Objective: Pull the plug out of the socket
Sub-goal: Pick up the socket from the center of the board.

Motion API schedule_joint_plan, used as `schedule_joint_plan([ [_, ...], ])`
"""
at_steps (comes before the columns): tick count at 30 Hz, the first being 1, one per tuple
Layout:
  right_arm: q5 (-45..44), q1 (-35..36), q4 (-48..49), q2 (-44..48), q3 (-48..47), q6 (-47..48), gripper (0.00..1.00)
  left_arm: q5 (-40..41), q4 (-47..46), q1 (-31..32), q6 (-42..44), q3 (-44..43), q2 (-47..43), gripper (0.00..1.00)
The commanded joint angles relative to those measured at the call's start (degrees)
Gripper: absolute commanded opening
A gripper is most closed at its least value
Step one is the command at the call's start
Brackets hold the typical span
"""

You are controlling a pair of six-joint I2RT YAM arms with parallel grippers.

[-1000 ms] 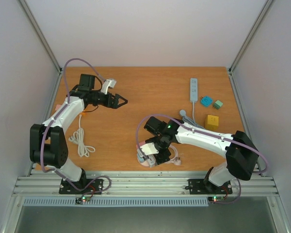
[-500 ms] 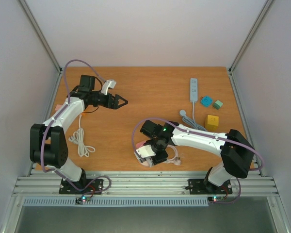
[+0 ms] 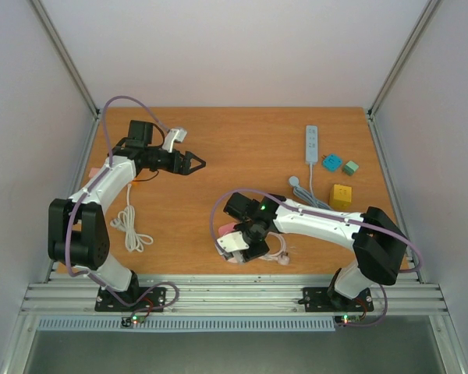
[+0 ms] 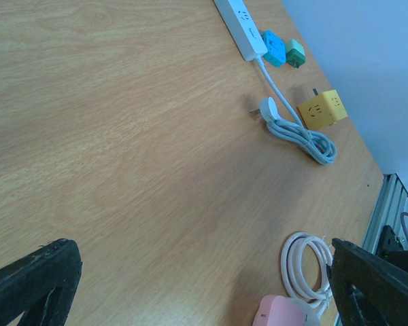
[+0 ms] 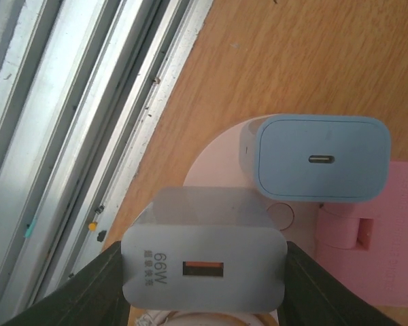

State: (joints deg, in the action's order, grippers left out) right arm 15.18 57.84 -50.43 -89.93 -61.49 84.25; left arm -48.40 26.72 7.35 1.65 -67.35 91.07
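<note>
- Two arms worked over your wooden table (image 3: 242, 140). The left arm (image 3: 101, 187) reached up the left side, and the right arm (image 3: 327, 222) bent low toward the near edge.
- Your left gripper (image 3: 198, 163) hung above bare wood, jaws spread wide, nothing between them.
- At the far right lay a white power strip (image 3: 312, 144), and a coiled white cable (image 3: 131, 227) sat by the left arm.
- The pink socket (image 5: 214, 159) sat close to the front rail (image 5: 88, 102), right under your right gripper (image 5: 204, 299).
- That gripper's fingers (image 5: 98, 292) pressed against both sides of the white plug (image 5: 204, 265) marked 66W, which sat on the socket's rail side.
- Just beside it, a blue-grey plug (image 5: 319, 157) sat in the same socket.
- A yellow cube (image 3: 341, 195), teal cube (image 3: 331, 163) and green cube (image 3: 351, 167) sat near the strip.
</note>
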Motion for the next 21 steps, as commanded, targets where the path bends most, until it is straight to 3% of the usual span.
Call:
schedule_joint_plan([
  [1,-5.9,0.4,3.7,1.4,-1.4,-0.3,0.37,-2.3,-2.5,-0.2,-0.8,0.4,0.2,0.99],
  [12,-19.4,0.2,16.0,5.2,-0.6,1.3,0.33,-8.9,-1.1,-0.2,-2.8,-0.5,4.5,0.99],
  [21,-20.0,0.1,17.0,7.4,1.3,10.0,0.34,-10.7,-2.9,-0.2,-3.4,0.4,5.3,0.99],
])
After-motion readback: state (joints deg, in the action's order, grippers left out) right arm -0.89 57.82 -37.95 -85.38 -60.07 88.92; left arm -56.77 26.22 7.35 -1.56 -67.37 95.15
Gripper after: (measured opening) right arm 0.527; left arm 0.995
